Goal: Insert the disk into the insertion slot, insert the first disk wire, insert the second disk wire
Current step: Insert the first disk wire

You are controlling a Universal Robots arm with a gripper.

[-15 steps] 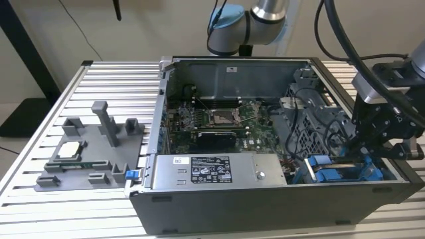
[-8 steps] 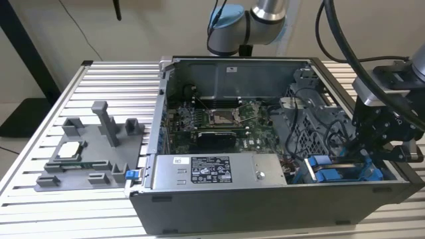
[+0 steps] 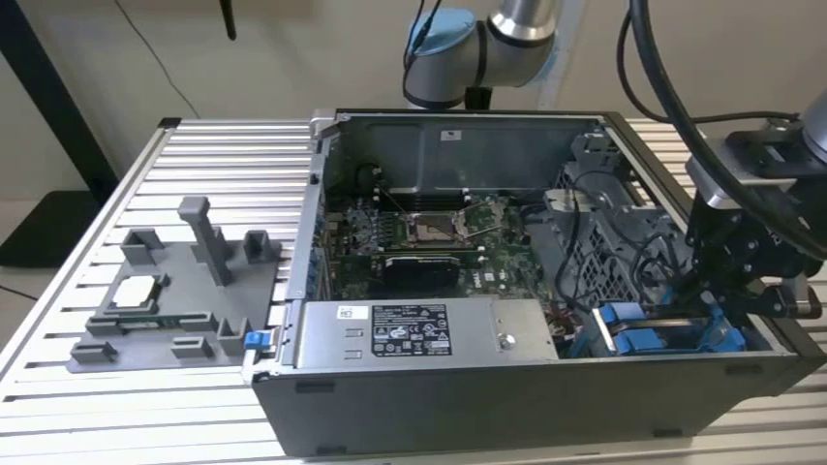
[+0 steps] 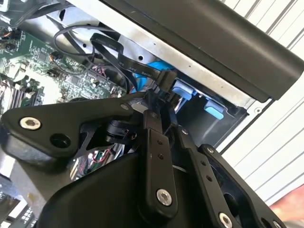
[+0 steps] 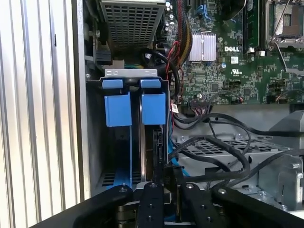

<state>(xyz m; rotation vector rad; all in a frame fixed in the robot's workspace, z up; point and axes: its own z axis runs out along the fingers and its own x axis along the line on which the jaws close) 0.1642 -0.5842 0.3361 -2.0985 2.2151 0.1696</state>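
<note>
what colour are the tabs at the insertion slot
The tabs are bright blue; the first wrist view shows them best.

I see the insertion slot (image 5: pixel 129 72), a grey metal bay with two bright blue tabs (image 5: pixel 117 108) side by side, in the open case's (image 3: pixel 517 407) corner at the exterior view's right, with the disk (image 5: pixel 148 142) standing edge-on between its blue rails.

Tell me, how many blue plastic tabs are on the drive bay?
2. In the first wrist view, the tabs sit side by side at the end of the drive bay: one nearer the case wall, one nearer the motherboard. Others may be hidden.
</note>
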